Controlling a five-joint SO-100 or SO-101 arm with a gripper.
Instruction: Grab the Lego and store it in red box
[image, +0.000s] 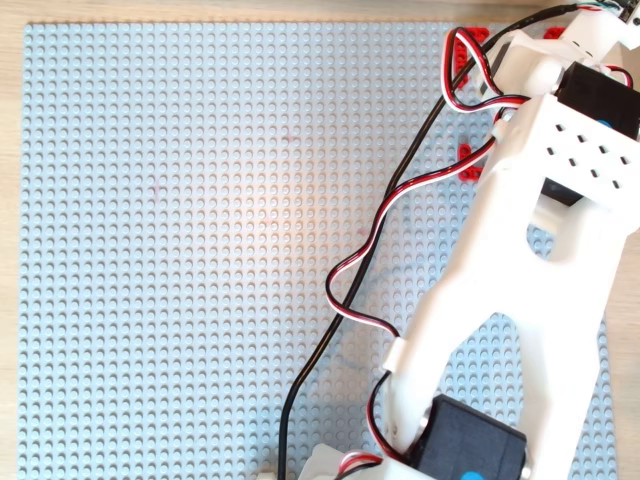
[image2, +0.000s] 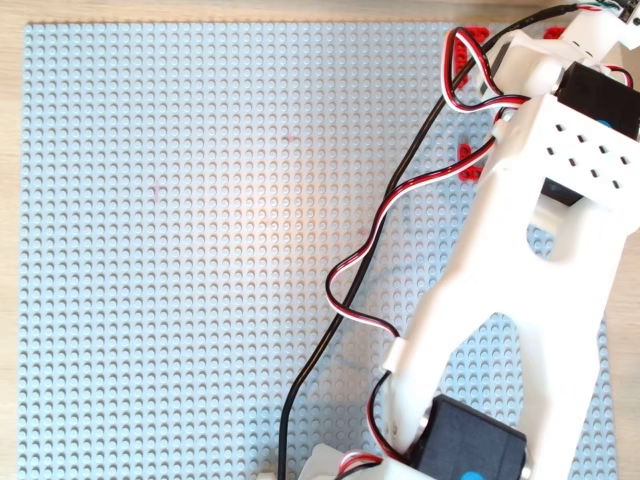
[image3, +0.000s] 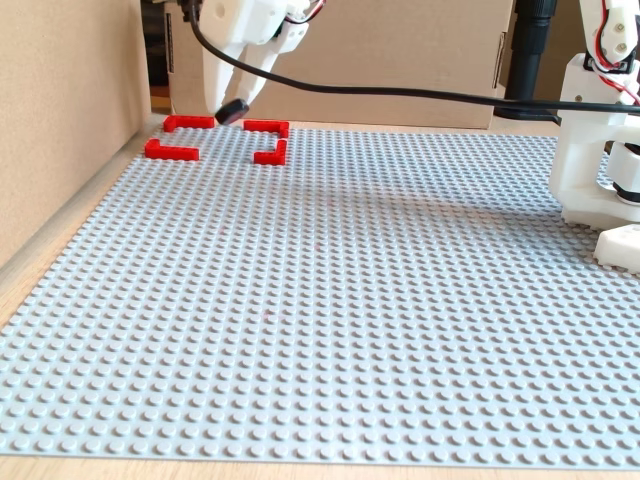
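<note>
In the fixed view my gripper (image3: 231, 106) hangs at the far left and is shut on the Lego (image3: 234, 110), a small dark piece at its fingertips. It holds the piece just above the red box (image3: 170, 151), over the gap between the four red corner pieces. In both overhead views the white arm covers most of the box, and only bits of red corner (image: 467, 150) (image2: 467, 150) show at the upper right. The gripper and the Lego are hidden there.
The grey studded baseplate (image3: 330, 300) (image: 180, 250) (image2: 180, 250) fills the table. The arm's white base (image3: 592, 150) stands at the right in the fixed view. A cardboard wall (image3: 60, 130) runs along the left. A black cable (image3: 400, 95) hangs across the back.
</note>
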